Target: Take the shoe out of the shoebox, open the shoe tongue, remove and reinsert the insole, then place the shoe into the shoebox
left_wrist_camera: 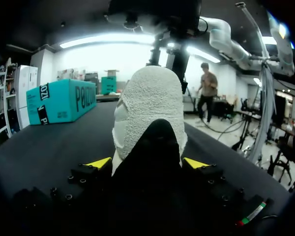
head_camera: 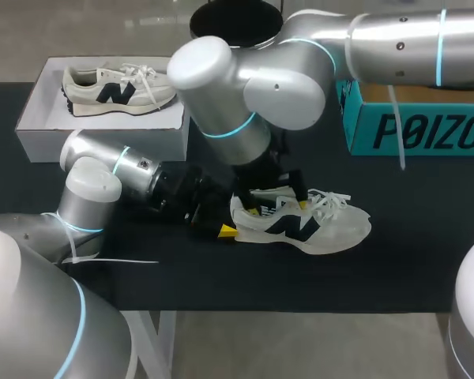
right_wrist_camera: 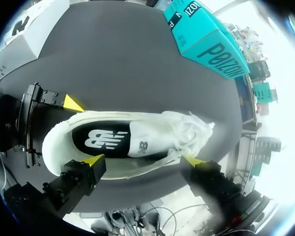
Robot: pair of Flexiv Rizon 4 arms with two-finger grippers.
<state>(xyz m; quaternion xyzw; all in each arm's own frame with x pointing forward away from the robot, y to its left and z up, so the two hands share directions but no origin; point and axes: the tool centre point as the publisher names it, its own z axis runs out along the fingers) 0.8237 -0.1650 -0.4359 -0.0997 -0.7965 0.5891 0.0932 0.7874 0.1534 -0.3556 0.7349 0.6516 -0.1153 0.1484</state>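
A robotics lab, I'd say; my left arm (head_camera: 103,178) and right arm (head_camera: 300,79), bare metal with glowing blue rings, stand over a black-covered table (head_camera: 426,260); a shoe (head_camera: 316,229), a white shoebox (head_camera: 103,142) and a teal box (head_camera: 411,130) lie on it.

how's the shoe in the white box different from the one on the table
The boxed shoe lies inside the white shoebox; the table shoe sits on the tabletop. The left gripper clasps the table shoe's heel and the right gripper hangs open over it; nothing holds the boxed shoe. Both are cream with dark logos.
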